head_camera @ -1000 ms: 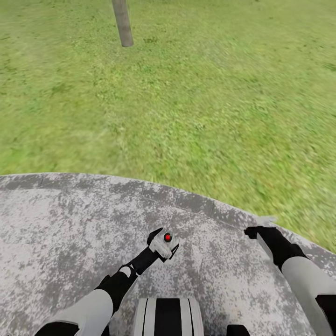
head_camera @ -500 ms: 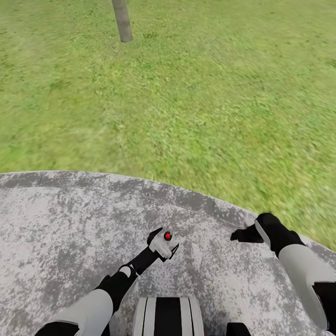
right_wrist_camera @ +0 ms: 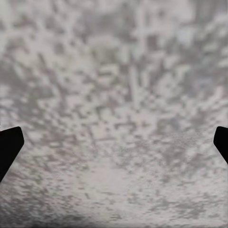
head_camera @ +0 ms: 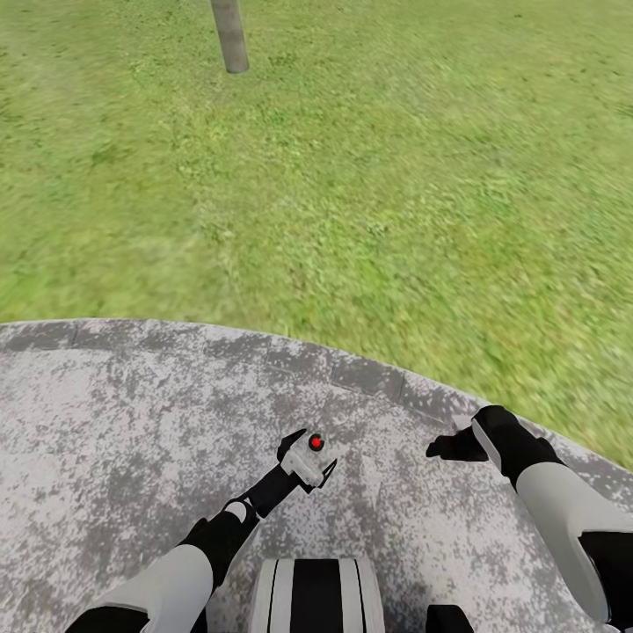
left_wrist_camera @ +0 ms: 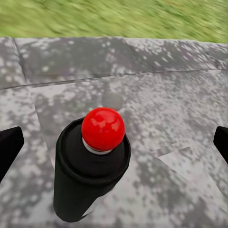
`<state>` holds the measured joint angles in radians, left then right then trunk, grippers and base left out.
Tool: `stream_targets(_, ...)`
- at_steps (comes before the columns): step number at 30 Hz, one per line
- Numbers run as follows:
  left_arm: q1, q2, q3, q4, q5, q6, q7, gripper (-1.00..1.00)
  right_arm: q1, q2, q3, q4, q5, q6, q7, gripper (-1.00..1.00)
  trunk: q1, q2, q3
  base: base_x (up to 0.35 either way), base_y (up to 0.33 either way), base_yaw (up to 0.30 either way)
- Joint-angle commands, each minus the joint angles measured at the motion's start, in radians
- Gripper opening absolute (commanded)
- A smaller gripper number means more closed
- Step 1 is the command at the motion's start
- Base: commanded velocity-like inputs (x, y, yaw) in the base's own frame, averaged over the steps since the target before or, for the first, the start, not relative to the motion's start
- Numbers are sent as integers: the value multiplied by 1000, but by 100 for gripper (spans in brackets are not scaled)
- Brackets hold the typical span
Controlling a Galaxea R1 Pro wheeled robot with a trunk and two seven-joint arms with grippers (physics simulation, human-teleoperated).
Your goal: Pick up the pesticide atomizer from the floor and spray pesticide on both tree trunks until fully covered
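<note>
While left claw (head_camera: 308, 459) hangs open over round-capped pesticide atomizer (left_wrist_camera: 95, 161), right claw (head_camera: 450, 447) gapes over mottled stone paving (head_camera: 105, 440).

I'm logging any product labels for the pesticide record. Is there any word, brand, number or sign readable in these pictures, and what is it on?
No readable text anywhere.
Pesticide atomizer below the open left claw: black cap and red button, no label, brand or number visible.
Stone paving: grey mottling, no markings.
Tree trunk: bare bark, no sign.
Right claw and arm: no lettering.
</note>
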<state>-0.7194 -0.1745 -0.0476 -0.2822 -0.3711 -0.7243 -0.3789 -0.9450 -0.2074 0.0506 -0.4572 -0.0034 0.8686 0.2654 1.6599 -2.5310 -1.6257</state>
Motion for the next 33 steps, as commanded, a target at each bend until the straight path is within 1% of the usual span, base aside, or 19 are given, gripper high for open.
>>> stream_targets(1, 0, 0, 0, 0, 0, -2, 0, 100, 0, 0, 0, 0, 0, 0, 0, 100, 0, 0, 0, 0, 0, 0)
stream_targets(7, 0, 0, 3, 1, 0, -39, 0, 100, 0, 0, 0, 0, 0, -1, 0, 100, 0, 0, 0, 0, 0, 0)
stream_targets(11, 0, 0, 3, 2, 0, -46, 0, 100, 0, 0, 0, 0, 0, -1, 0, 100, 0, 0, 0, 0, 0, 0)
stream_targets(18, 0, 0, 4, 3, 0, -48, 0, 100, 0, -1, 0, 0, 0, -1, 0, 100, 0, 0, 0, 0, 0, 0)
stream_targets(21, 0, 0, 4, 2, 0, -48, 0, 100, 0, -1, 0, 0, 0, -1, 0, 100, 1, -1, -12, 0, 0, 0)
stream_targets(33, 0, 0, 5, 1, 0, -50, 0, 100, 0, -2, 0, -1, 0, -5, 0, 100, 1, -1, -12, 0, 0, 0)
